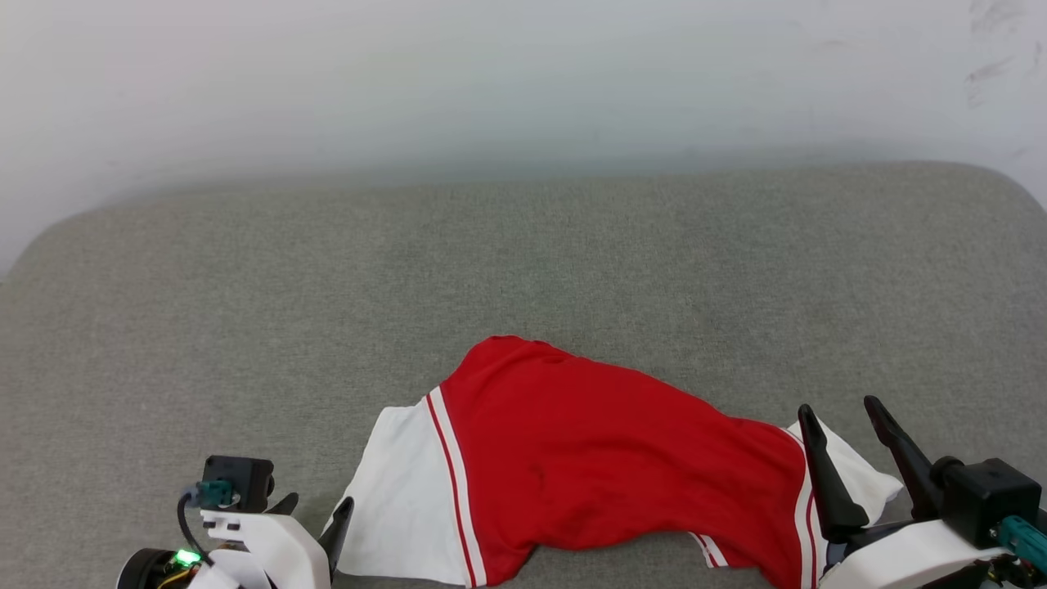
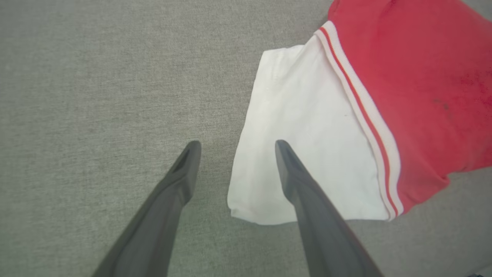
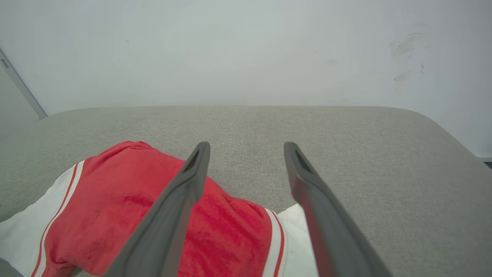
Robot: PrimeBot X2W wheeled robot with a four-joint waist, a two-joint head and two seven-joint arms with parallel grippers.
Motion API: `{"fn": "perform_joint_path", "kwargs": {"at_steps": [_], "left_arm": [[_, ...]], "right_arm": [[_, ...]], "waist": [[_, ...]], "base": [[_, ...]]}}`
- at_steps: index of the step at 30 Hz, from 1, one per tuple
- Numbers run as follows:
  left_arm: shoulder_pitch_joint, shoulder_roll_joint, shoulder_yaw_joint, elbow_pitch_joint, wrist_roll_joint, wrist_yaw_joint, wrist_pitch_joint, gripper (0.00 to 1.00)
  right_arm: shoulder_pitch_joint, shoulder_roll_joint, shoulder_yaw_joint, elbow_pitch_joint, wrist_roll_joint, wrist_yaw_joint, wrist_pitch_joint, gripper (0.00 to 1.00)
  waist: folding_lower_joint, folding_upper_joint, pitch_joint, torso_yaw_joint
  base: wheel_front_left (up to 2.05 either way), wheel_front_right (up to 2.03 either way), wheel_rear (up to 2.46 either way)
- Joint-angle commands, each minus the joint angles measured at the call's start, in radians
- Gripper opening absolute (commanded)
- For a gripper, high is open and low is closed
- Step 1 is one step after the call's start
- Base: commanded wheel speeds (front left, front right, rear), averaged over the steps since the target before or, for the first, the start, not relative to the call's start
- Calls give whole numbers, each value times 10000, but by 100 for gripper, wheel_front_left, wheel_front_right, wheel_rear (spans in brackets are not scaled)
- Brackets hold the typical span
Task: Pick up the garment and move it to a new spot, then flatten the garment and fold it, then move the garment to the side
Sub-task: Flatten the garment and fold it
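The garment (image 1: 589, 454), bright red with white sleeve ends and thin red-and-white stripes, lies rumpled on the grey cushion near its front edge. My left gripper (image 1: 315, 515) is open at the lower left, just beside the white left sleeve end (image 2: 307, 134); in the left wrist view its gripper (image 2: 234, 146) straddles that sleeve's edge, one finger over the white cloth. My right gripper (image 1: 842, 409) is open above the garment's right sleeve end (image 1: 859, 474). In the right wrist view the garment (image 3: 130, 204) lies under my open right gripper (image 3: 246, 148). Neither holds anything.
The garment rests on a wide grey upholstered surface (image 1: 409, 278) with rounded far corners. A pale wall (image 1: 491, 82) rises right behind it. Bare cushion stretches to the left, right and beyond the garment.
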Motion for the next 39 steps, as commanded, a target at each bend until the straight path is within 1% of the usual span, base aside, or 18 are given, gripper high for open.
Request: {"fn": "perform_joint_path", "kwargs": {"at_steps": [1, 5, 8, 12, 13, 14, 15, 19, 24, 27, 32, 35, 39], "left_arm": [[-235, 160, -87, 14, -171, -147, 521, 100], [-463, 437, -450, 178, -572, -547, 1985, 100], [-548, 446, -690, 415, -853, -711, 2822, 100], [-458, 251, -1133, 820, -1160, -885, 3726, 100], [-404, 130, -1235, 893, -1282, -971, 3872, 96], [-385, 20, -1318, 947, -1375, -1054, 4005, 27], [-365, -51, -1397, 1017, -1471, -1133, 4118, 0], [-562, -25, -1313, 1060, -1217, -1061, 3682, 0], [-719, -107, -981, 953, -907, -804, 2695, 0], [-721, -71, -733, 744, -696, -561, 1989, 0], [-674, -51, -642, 99, -296, -277, 1280, 0], [-717, -38, -617, -355, -78, -107, 991, 0], [-717, -31, -617, -877, 121, 73, 825, 0]], "right_arm": [[-27, 16, 58, -33, 64, -7, 24, 100], [-229, 18, 148, 96, 241, -7, 42, 100], [-319, 18, 161, 237, 389, -7, -18, 100], [-447, 19, 169, 430, 490, -7, -45, 100], [-469, 19, 152, 482, 501, -7, -52, 100], [-480, 19, 134, 512, 519, -7, -65, 100], [-477, 19, 90, 576, 557, -7, -28, 100], [-516, 20, -44, 734, 741, -7, 139, 100], [-437, 15, -301, 1019, 1125, -7, 617, 100], [-327, -9, -796, 1387, 1420, -5, 1333, 100], [-143, -363, -1836, 2144, 1869, -5, 2904, 100], [-159, -600, -2197, 2482, 2126, -5, 3619, 100], [-461, -900, -2289, 2791, 2326, -5, 4366, 100]], "waist": [[1, 0, 171, -73], [1, 0, 423, -211], [1, 0, 586, -310], [1, 0, 721, -427], [1, 0, 744, -441], [1, 0, 765, -452], [1, 0, 780, -460], [1, 0, 778, -426], [1, 0, 574, -321], [1, 0, 438, -257], [1, 0, 295, -33], [1, 0, 289, 83], [1, 0, 301, 194]], "base": [[0, 0, 0], [0, 0, 0], [0, 0, 0], [0, 0, 0], [0, 0, 0], [0, 0, 0], [0, 0, 0], [0, 0, 0], [0, 0, 0], [0, 0, 0], [0, 0, 0], [0, 0, 0], [0, 0, 0]]}}
